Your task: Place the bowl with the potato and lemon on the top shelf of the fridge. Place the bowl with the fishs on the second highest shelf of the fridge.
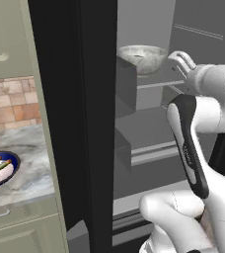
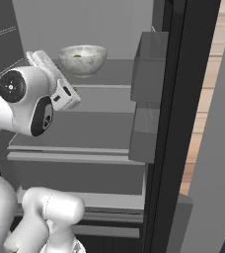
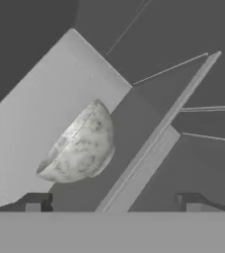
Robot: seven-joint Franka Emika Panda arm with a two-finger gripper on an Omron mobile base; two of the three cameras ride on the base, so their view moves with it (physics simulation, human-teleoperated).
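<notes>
Kitchen, fridge (image 1: pixel 97 123) standing open beside a marble counter (image 1: pixel 30 173). Gripper (image 3: pixel 113 200): fingers (image 3: pixel 35 201) spread wide, holding nothing, just clear of the bowl with the potato and lemon (image 2: pixel 83 59). That grey marbled bowl sits upright on the top shelf (image 2: pixel 114 74). Bowl with the fishs (image 1: pixel 0 169), blue-rimmed, rests on the counter.
</notes>
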